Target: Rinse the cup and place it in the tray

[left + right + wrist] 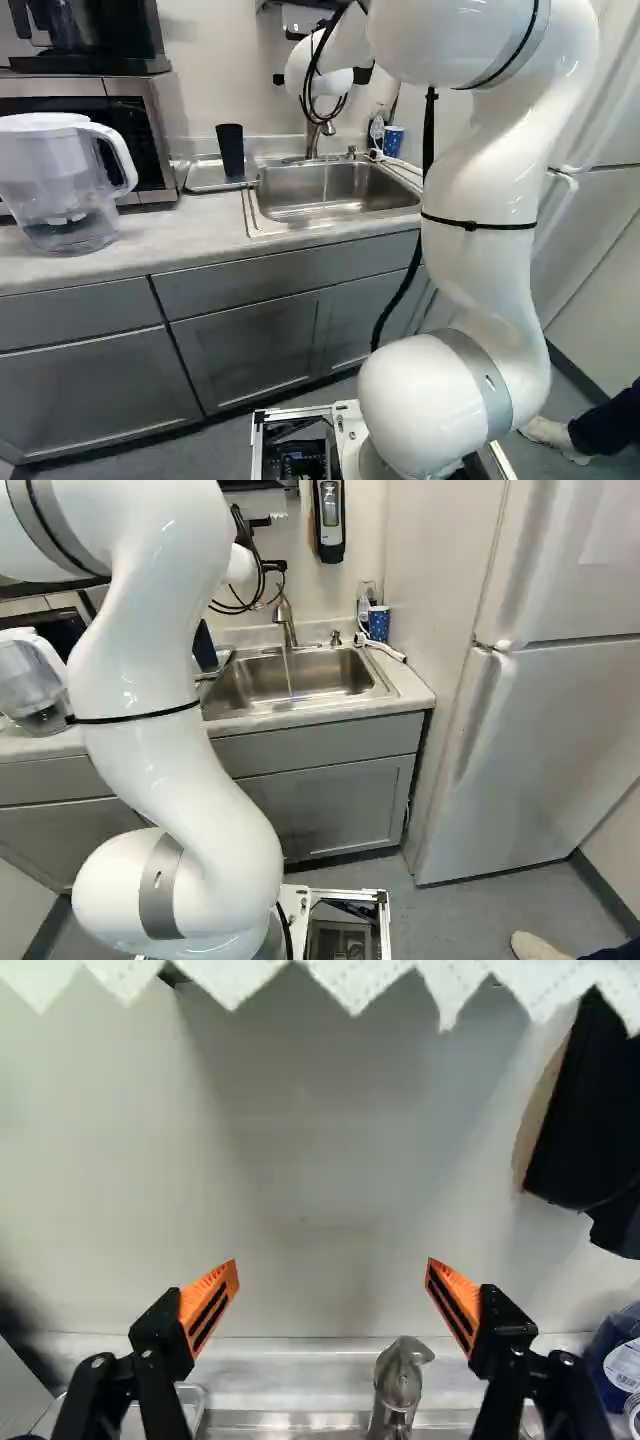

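Gripper [321, 77] is spread wide, facing the wall [300, 1210]. The dark cup [231, 152] stands on the tray [204, 177] beside the sink [320, 190]. Water [289, 675] runs from the tap [289, 628].

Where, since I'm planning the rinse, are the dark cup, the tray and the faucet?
Dark cup [231, 152]: left base view, on its outer side wall.
Tray [205, 176]: left base view, on its bare surface.
Faucet [289, 630]: right base view, on its upright body.
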### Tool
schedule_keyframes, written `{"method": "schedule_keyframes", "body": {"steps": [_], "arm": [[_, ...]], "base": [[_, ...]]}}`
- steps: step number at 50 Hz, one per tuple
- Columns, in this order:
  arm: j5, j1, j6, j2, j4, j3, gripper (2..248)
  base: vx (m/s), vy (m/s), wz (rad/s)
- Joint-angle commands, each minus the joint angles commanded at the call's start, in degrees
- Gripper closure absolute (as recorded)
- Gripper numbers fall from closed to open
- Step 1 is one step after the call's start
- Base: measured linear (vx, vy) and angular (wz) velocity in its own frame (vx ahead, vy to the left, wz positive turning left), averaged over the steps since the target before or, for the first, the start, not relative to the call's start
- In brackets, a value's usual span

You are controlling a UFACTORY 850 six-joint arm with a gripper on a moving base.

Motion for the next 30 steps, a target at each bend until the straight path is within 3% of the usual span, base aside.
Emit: {"method": "schedule_keyframes", "body": {"steps": [30], "arm": [[-2.1,0.9,0.0,-0.5,0.0,-0.6,3]], "base": [[0.000,0.000,0.000]]}}
